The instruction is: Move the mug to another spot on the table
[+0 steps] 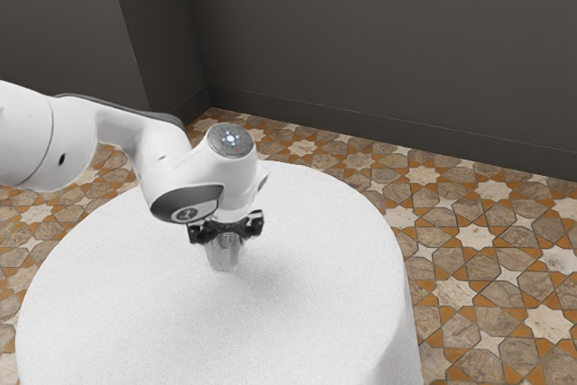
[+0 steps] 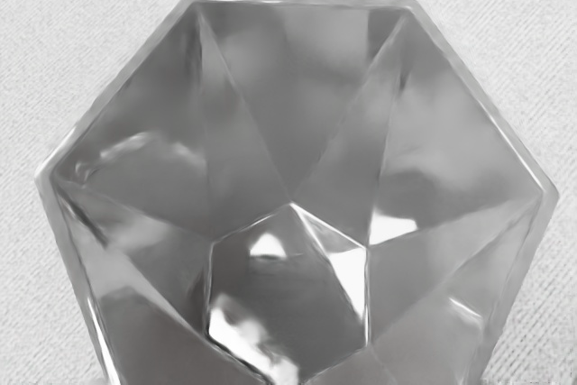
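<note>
A grey faceted mug stands upright on the round white table, a little towards the exterior view's left of its middle. My gripper hangs straight down over the mug, its black hand just above the rim. In the wrist view I look down into the mug from very close: angular glossy walls and a small flat bottom, with white tablecloth around it. The mug's base seems to rest on the cloth.
The table has wide bare cloth on every side of the mug, most of it towards the exterior view's right and front. Beyond the table edge lie patterned floor tiles and dark walls.
</note>
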You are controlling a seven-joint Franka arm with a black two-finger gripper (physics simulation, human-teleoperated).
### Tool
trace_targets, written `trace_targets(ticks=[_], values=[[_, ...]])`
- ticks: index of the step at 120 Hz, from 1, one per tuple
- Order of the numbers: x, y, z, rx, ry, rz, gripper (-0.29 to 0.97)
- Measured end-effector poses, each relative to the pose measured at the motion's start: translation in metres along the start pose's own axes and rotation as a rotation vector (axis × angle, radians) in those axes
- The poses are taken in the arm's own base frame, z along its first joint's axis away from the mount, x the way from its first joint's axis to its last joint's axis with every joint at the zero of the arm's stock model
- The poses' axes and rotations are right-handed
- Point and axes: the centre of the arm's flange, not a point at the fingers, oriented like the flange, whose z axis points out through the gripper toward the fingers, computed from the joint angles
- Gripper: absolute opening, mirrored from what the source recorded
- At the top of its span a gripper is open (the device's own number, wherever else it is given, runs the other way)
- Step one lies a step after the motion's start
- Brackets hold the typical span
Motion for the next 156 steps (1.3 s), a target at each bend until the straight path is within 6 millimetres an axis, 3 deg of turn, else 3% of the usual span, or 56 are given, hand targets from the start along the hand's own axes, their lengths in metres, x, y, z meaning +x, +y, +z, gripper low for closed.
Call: trace_targets(ticks=[17,43,73,118,142,156], values=[[0.0,-0.002,-0.023,-0.028,0.011,0.0,0.55],[0.002,-0.008,-0.031,-0.025,0.012,-0.006,0.63],[0.026,-0.022,-0.091,-0.095,0.052,-0.047,0.67],[0.11,-0.021,-0.202,-0.179,0.081,-0.008,0.68],[0.125,-0.022,-0.221,-0.166,0.054,0.087,0.68],[0.151,-0.025,-0.271,-0.201,0.086,0.119,0.68]])
